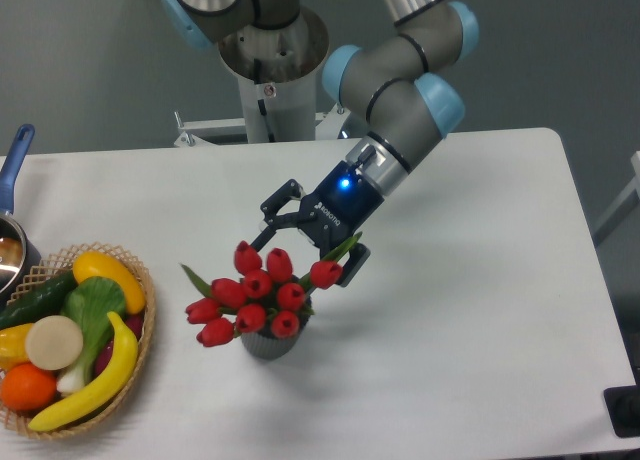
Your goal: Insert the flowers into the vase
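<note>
Gripper (308,238) spread open, fingers just beyond flowers (258,292), holding nothing. Flowers in vase (268,342), its mouth hidden by buds. Basket (140,355) at nine o'clock, cut off.

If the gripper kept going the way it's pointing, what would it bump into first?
Probably the flowers sitting in the vase: the gripper points down-left right at them. Depth is hard to judge from one view.

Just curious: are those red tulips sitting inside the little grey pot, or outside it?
Inside: the flowers rise straight out of the vase, blooms covering its rim.
</note>
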`<control>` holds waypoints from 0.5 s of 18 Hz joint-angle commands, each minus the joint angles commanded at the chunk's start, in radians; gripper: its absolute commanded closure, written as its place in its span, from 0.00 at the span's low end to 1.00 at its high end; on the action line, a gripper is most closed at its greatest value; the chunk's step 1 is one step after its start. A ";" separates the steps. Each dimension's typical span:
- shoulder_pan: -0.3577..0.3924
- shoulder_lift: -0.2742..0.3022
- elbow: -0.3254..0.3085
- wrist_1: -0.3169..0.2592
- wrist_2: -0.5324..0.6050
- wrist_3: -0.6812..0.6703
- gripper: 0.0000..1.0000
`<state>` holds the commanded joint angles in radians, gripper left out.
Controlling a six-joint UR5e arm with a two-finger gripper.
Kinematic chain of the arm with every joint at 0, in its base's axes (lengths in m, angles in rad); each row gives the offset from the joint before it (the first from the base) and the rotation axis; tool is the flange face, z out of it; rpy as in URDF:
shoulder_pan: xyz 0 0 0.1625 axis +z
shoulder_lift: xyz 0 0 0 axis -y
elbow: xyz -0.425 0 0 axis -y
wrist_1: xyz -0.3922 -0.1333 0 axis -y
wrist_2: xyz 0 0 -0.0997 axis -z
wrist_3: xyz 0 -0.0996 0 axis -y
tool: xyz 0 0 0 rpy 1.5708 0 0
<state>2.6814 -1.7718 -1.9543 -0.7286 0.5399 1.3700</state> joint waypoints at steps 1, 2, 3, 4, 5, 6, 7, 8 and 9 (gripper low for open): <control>-0.003 0.003 -0.005 0.000 0.003 -0.012 0.00; -0.006 0.003 -0.008 0.000 0.003 -0.014 0.00; -0.009 0.000 -0.014 0.000 0.005 -0.012 0.00; -0.009 -0.003 -0.017 0.002 0.003 -0.012 0.00; -0.011 -0.003 -0.018 0.000 0.003 -0.014 0.00; -0.011 -0.003 -0.020 0.000 0.003 -0.015 0.00; -0.011 -0.003 -0.023 0.000 0.003 -0.015 0.00; -0.011 -0.005 -0.029 0.000 0.002 -0.017 0.00; -0.011 -0.006 -0.038 0.000 0.002 -0.014 0.00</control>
<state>2.6707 -1.7779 -1.9925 -0.7286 0.5415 1.3560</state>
